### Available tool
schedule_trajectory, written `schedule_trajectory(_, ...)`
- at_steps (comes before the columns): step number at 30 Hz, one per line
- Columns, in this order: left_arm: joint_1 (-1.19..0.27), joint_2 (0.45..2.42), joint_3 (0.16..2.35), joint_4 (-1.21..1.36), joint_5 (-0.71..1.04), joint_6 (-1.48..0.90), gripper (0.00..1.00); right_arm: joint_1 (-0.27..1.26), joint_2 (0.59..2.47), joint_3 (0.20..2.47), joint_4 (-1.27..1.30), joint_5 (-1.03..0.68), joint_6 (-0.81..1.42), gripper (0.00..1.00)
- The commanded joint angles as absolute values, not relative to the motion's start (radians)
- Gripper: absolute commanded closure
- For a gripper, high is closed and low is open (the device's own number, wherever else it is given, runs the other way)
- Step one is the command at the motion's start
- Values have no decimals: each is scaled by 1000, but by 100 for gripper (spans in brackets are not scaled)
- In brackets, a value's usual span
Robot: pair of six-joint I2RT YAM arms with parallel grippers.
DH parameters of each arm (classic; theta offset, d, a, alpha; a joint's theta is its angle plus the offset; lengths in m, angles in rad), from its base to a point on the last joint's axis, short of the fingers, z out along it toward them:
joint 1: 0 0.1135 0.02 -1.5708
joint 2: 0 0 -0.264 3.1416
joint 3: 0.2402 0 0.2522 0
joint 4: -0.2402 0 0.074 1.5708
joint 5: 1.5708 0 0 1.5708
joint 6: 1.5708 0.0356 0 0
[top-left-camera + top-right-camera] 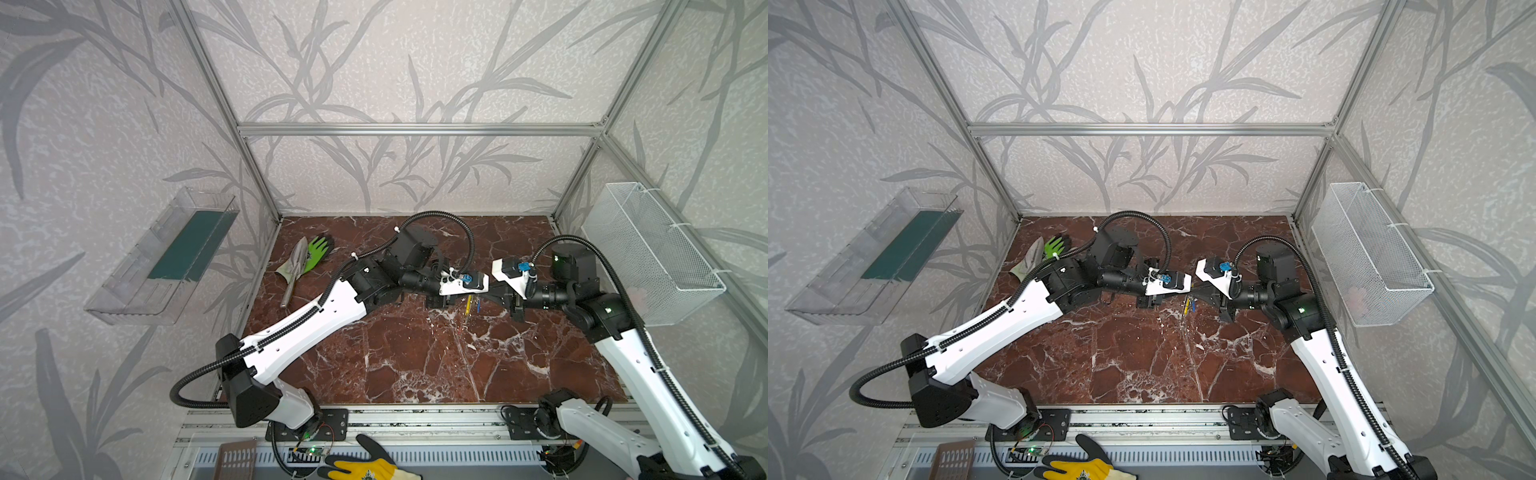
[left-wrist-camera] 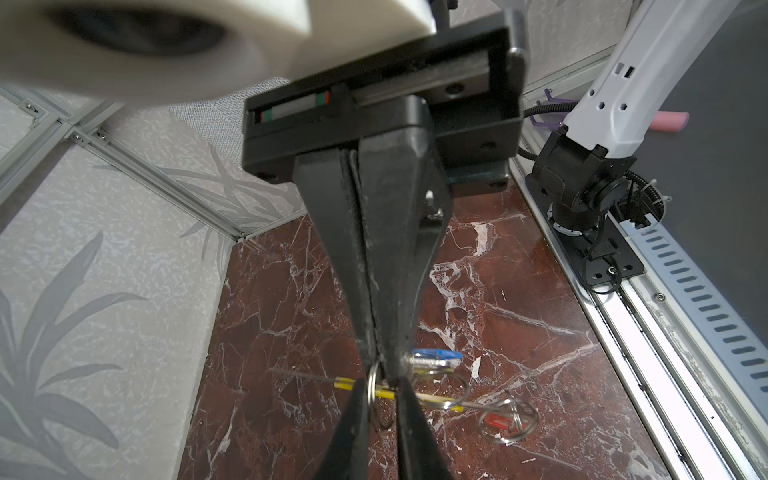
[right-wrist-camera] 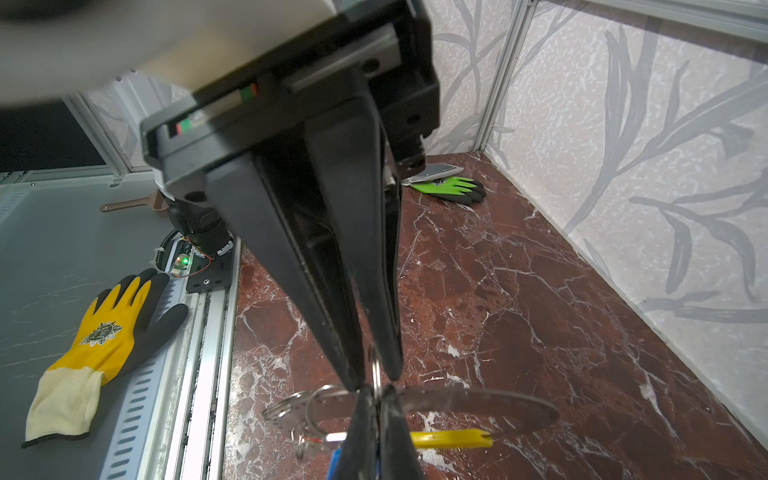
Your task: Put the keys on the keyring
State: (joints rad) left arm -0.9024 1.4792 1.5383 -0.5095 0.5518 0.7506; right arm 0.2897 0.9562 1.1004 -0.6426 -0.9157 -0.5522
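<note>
the keyring (image 3: 519, 405), a thin grey dotted hoop, is held above mid-table where two grippers meet tip to tip. the right gripper (image 3: 374, 374) is clamped on its band. the left gripper (image 2: 381, 372) pinches a small silvery split ring (image 2: 372, 384). a blue-tagged key (image 2: 436, 355) and a red-tagged key (image 2: 498, 420) dangle close by. this looks like the threading step. the next move probably calls for easing that wire ring onto the hoop, over the glossy red marble table (image 1: 415, 365).
</note>
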Motion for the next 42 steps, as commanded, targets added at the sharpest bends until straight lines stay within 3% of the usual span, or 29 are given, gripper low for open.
schedule_trajectory(1, -910, 1491, 1571, -516, 577, 764, 85, 302, 945, 1120, -645, -925, -560, 100)
schedule_trajectory(6, -912, 1495, 1564, -498, 595, 748, 97, 307, 941, 1111, -624, -914, -559, 100)
schedule_trajectory(7, -911, 1496, 1558, -491, 596, 740, 100, 307, 933, 1103, -607, -906, -553, 97)
schedule_trajectory(10, -907, 1495, 1544, -456, 592, 694, 100, 307, 900, 1074, -569, -832, -551, 73)
schedule_trajectory(16, -880, 1454, 1474, -290, 607, 555, 100, 304, 802, 1015, -528, -672, -564, 59)
schedule_trajectory(23, -836, 1395, 1358, -19, 657, 354, 100, 304, 711, 929, -448, -610, -514, 58)
schedule_trajectory(42, -818, 1364, 1260, 257, 701, 142, 100, 305, 802, 871, -125, -761, -351, 63)
